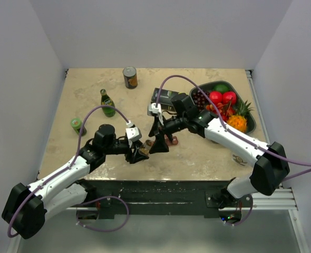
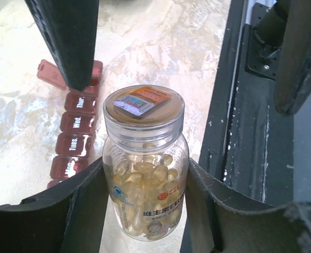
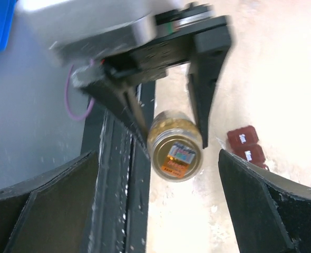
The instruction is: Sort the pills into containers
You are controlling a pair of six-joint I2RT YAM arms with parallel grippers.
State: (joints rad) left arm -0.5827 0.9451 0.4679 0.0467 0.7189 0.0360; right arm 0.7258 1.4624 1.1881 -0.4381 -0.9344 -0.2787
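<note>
left gripper (image 1: 138, 153): pinching the pill bottle (image 2: 147, 211) around its belly, low in the middle of the left wrist view; the bottle stands upright in the grip.
pill bottle: clear plastic, packed with yellow softgels (image 2: 142, 171); the cap (image 2: 144, 105) is on, with a sticker across its top.
right gripper (image 1: 164, 142): jaws spread wide, one to each side of the cap, touching nothing that i can see. in the right wrist view the bottle sits in the gap between them, nearer the right-hand one.
containers (image 2: 75, 132): the dark red strip lies flat on the table (image 1: 92, 95), at the left of the left wrist view, just beside the bottle. day labels show on the shut lids. the cell at the upper end looks to have its flap open, though a right finger (image 2: 68, 42) partly hides it.
step in hand: i'd say opening the bottle. no pill is out yet, so the sorting itself has not begun.
how to do it well: centre the wide jaws on the cap before closing, since the bottle looks off-centre in the gap. grip the cap only, not the neck or the left gripper. turn about the bottle's own upright line, with the left hold firm enough that it neither spins nor tips.
risk: a lopsided squeeze could lever the bottle out of the pinch and onto the strip beside it.
</note>
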